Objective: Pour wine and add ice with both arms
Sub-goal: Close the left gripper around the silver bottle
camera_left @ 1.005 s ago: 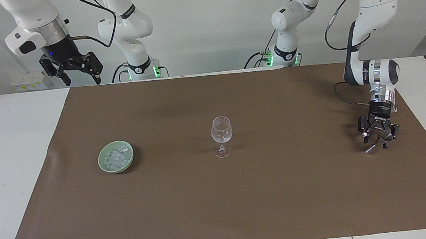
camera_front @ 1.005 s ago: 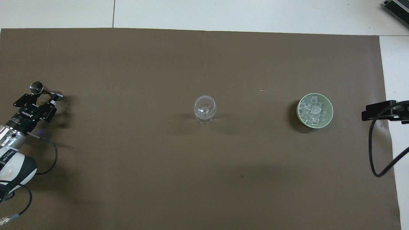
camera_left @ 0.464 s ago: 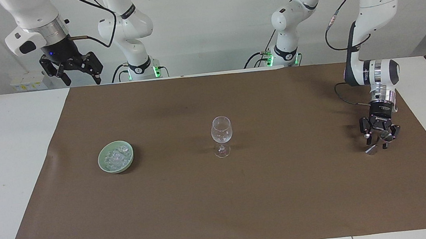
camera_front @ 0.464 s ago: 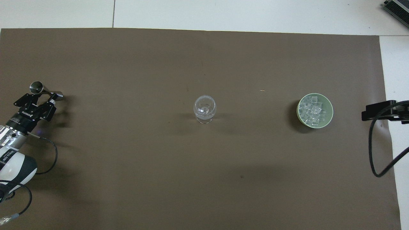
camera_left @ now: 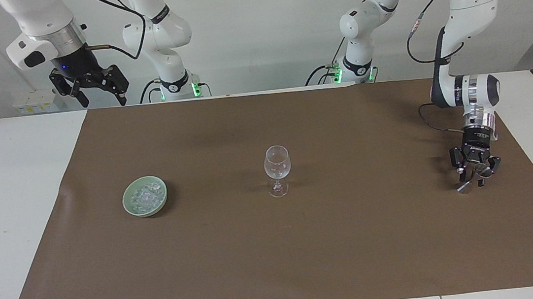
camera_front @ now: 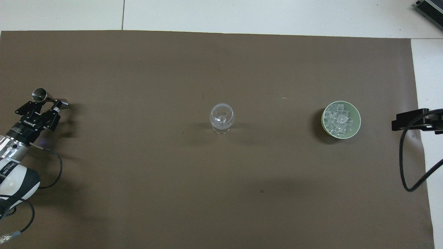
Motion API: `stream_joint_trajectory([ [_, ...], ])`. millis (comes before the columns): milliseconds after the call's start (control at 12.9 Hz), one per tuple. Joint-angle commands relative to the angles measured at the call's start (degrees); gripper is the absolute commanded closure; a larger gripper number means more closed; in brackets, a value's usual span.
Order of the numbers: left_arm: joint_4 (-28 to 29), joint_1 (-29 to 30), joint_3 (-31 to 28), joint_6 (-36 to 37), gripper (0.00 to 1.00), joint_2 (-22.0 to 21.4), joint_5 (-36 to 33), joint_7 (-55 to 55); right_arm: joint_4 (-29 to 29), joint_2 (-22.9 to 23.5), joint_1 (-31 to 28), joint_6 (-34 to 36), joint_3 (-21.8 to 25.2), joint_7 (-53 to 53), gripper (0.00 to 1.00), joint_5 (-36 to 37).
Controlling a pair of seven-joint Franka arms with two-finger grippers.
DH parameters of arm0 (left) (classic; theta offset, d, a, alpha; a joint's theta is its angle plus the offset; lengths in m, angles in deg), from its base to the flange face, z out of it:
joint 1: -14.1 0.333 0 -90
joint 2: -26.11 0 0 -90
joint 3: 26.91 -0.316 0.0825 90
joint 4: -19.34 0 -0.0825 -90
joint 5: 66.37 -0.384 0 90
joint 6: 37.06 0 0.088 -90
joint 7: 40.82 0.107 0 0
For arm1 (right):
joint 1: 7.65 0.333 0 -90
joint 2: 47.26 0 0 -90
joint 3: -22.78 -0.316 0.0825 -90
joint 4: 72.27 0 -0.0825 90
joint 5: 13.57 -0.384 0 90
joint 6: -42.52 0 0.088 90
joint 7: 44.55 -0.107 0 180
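Note:
A clear stemmed glass (camera_left: 277, 168) (camera_front: 222, 117) stands upright mid-mat. Toward the right arm's end sits a green bowl (camera_left: 126, 202) (camera_front: 358, 121) with a heap of ice (camera_left: 147, 195) (camera_front: 339, 119). At the left arm's end a small metal jigger (camera_left: 463, 187) (camera_front: 39, 93) stands upright on the mat. My left gripper (camera_left: 473, 178) (camera_front: 43, 104) reaches down onto it, fingers closing around its narrow middle. My right gripper (camera_left: 98, 94) hangs open and high over the table edge by its base, holding nothing. No wine is in view.
A brown mat (camera_left: 356, 249) covers most of the white table (camera_left: 4, 197). The right arm's black cable (camera_front: 404, 166) loops over the mat's edge beside the bowl.
The left gripper's fingers have drawn in around the jigger. The right arm, glass and bowl have not moved.

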Motion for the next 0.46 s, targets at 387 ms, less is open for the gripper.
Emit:
stream_joint_trajectory([
  [387,-0.7,-0.89,-0.33,0.04,0.54,0.68,1.66,1.09,-1.53,-1.28,-0.09,-0.45,-0.15,-0.66,0.0,-0.16],
])
